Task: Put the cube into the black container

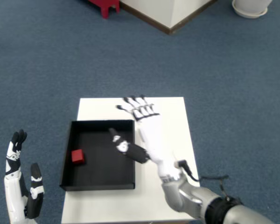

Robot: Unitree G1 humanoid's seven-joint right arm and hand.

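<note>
The right robot hand [147, 128] hangs over the white table [175, 116] beside the black container [100, 184], fingers spread and flat, thumb reaching over the container's right rim, holding nothing. The red cube [77, 156] lies on the container floor near its left wall, well apart from the hand. The placing looks done; a good retreat would lift the thumb clear of the rim without nudging the container.

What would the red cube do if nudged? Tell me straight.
The red cube has flat faces, so it would probably slide rather than roll. It sits low and squat, so tipping looks unlikely. It lies near the left wall of the black container, which would likely stop a leftward push.
</note>
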